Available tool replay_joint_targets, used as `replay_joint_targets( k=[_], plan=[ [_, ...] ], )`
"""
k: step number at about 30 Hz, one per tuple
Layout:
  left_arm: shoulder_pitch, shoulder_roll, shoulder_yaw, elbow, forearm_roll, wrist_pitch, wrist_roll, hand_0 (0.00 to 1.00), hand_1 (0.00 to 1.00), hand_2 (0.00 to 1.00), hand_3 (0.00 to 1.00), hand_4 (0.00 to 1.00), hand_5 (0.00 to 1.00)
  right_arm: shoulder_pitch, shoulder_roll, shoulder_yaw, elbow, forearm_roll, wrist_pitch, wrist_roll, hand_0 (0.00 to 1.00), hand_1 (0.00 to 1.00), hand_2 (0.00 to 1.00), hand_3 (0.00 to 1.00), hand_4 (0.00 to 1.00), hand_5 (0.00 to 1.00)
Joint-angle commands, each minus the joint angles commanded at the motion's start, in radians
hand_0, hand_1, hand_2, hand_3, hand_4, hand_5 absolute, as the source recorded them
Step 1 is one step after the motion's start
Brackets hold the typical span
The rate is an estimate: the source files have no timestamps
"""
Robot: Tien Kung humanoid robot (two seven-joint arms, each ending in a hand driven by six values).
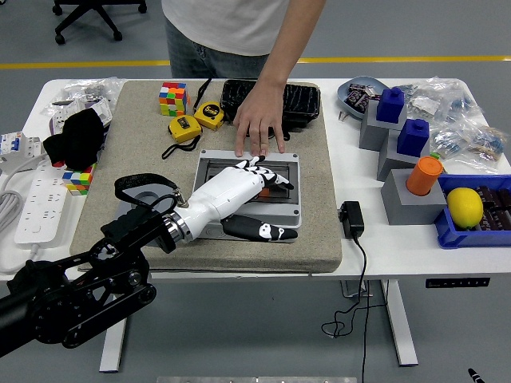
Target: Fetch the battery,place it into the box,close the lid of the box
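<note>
The grey box (292,164) lies on the tan mat (319,231) with its lid down flat. A small orange object (259,192), perhaps the battery, shows through the lid's window. My left hand (271,204), white with black fingertips, rests flat on the lid. Its fingers (270,170) are spread and its thumb (263,231) lies along the box's near edge; it holds nothing. A person's hand (259,120) reaches in from the far side and presses its fingertips on the box's far edge. My right hand is out of view.
A black tray (299,97), two yellow tape measures (209,115) and a Rubik's cube (173,97) lie behind the box. A black adapter (351,217) sits right of the mat. Grey blocks (399,199) and a blue bin with a lemon (465,206) stand at right; a power strip (36,203) lies at left.
</note>
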Motion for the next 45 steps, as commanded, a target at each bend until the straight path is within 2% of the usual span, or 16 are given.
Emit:
replay_joint_targets(
  k=[6, 9, 10, 15, 16, 21, 22, 27, 28, 29, 32, 33, 34, 39, 41, 45],
  plan=[
    [0.056, -0.035, -0.139, 0.007, -0.131, -0.011, -0.047, 0.906, 0.833, 0.776, 0.761, 0.998, 0.857, -0.003, 0.003, 0.002, 0.000, 0.001, 0.000, 0.000, 0.838, 0.783, 0.763, 0.773, 0.998, 0.998],
    [0.108, -0.065, -0.250, 0.013, -0.222, -0.007, -0.088, 0.906, 0.833, 0.776, 0.761, 0.998, 0.857, -0.005, 0.005, 0.003, 0.000, 0.002, 0.000, 0.001, 0.838, 0.783, 0.763, 0.773, 0.998, 0.998],
    [0.127, -0.074, -0.292, 0.011, -0.247, -0.002, -0.100, 0.815, 0.828, 0.787, 0.768, 0.998, 0.821, -0.006, 0.005, 0.002, 0.000, 0.003, 0.000, 0.001, 0.837, 0.782, 0.763, 0.772, 0.998, 0.998],
    [0.211, -0.107, -0.475, -0.010, -0.340, 0.013, -0.138, 0.815, 0.828, 0.787, 0.768, 0.998, 0.821, -0.007, 0.008, 0.006, 0.000, 0.004, -0.004, 0.003, 0.837, 0.782, 0.763, 0.772, 0.998, 0.998],
    [0.232, -0.116, -0.510, -0.015, -0.367, 0.015, -0.146, 0.811, 0.841, 0.821, 0.799, 0.998, 0.830, -0.007, 0.008, 0.007, 0.000, 0.004, -0.006, 0.004, 0.837, 0.782, 0.763, 0.772, 0.998, 0.998],
    [0.309, -0.157, -0.687, -0.031, -0.535, 0.007, -0.183, 0.811, 0.841, 0.821, 0.799, 0.998, 0.830, -0.010, 0.010, 0.010, 0.000, 0.005, -0.020, 0.007, 0.837, 0.782, 0.763, 0.772, 0.998, 0.998],
    [0.318, -0.162, -0.715, -0.031, -0.580, -0.002, -0.189, 0.831, 0.890, 0.869, 0.840, 0.998, 0.858, -0.010, 0.011, 0.011, 0.000, 0.005, -0.021, 0.007, 0.838, 0.794, 0.766, 0.777, 0.998, 0.998],
    [0.368, -0.174, -0.823, -0.039, -0.785, -0.048, -0.239, 0.831, 0.890, 0.869, 0.840, 0.998, 0.858, -0.014, 0.013, 0.007, 0.000, 0.015, -0.027, 0.009, 0.838, 0.794, 0.766, 0.777, 0.998, 0.998],
    [0.381, -0.176, -0.842, -0.039, -0.823, -0.053, -0.247, 0.843, 0.892, 0.867, 0.838, 0.998, 0.998, -0.013, 0.013, 0.006, 0.000, 0.017, -0.030, 0.011, 0.858, 0.813, 0.774, 0.786, 0.998, 0.998],
    [0.390, -0.177, -0.857, -0.038, -0.851, -0.056, -0.252, 0.843, 0.892, 0.867, 0.838, 0.998, 0.998, -0.012, 0.012, 0.005, 0.000, 0.020, -0.032, 0.012, 0.858, 0.813, 0.774, 0.786, 0.998, 0.998],
    [0.412, -0.177, -0.893, -0.035, -0.838, -0.075, -0.242, 0.843, 0.892, 0.867, 0.838, 0.998, 0.998, -0.007, 0.010, -0.002, 0.000, 0.030, -0.038, 0.015, 0.858, 0.813, 0.774, 0.786, 0.998, 0.998],
    [0.418, -0.178, -0.907, -0.035, -0.811, -0.084, -0.230, 0.843, 0.892, 0.867, 0.838, 0.998, 0.998, -0.005, 0.009, -0.004, 0.000, 0.033, -0.041, 0.016, 0.858, 0.813, 0.774, 0.786, 0.998, 0.998],
    [0.422, -0.178, -0.918, -0.035, -0.787, -0.091, -0.217, 0.829, 0.817, 0.782, 0.770, 0.998, 0.998, -0.004, 0.008, -0.006, 0.000, 0.037, -0.042, 0.016, 0.871, 0.822, 0.777, 0.798, 0.998, 0.998],
    [0.437, -0.185, -0.981, -0.032, -0.605, -0.124, -0.131, 0.829, 0.817, 0.782, 0.770, 0.998, 0.998, 0.004, 0.002, -0.028, 0.000, 0.068, -0.044, 0.019, 0.871, 0.822, 0.777, 0.798, 0.998, 0.998],
    [0.439, -0.187, -0.990, -0.031, -0.567, -0.133, -0.115, 0.795, 0.781, 0.751, 0.739, 0.998, 0.998, 0.006, -0.001, -0.039, 0.000, 0.076, -0.042, 0.019, 0.871, 0.825, 0.780, 0.801, 0.998, 0.998],
    [0.440, -0.195, -0.988, -0.029, -0.564, -0.134, -0.108, 0.795, 0.781, 0.751, 0.739, 0.998, 0.998, 0.009, -0.007, -0.051, 0.000, 0.078, -0.040, 0.014, 0.871, 0.825, 0.780, 0.801, 0.998, 0.998]
  ],
)
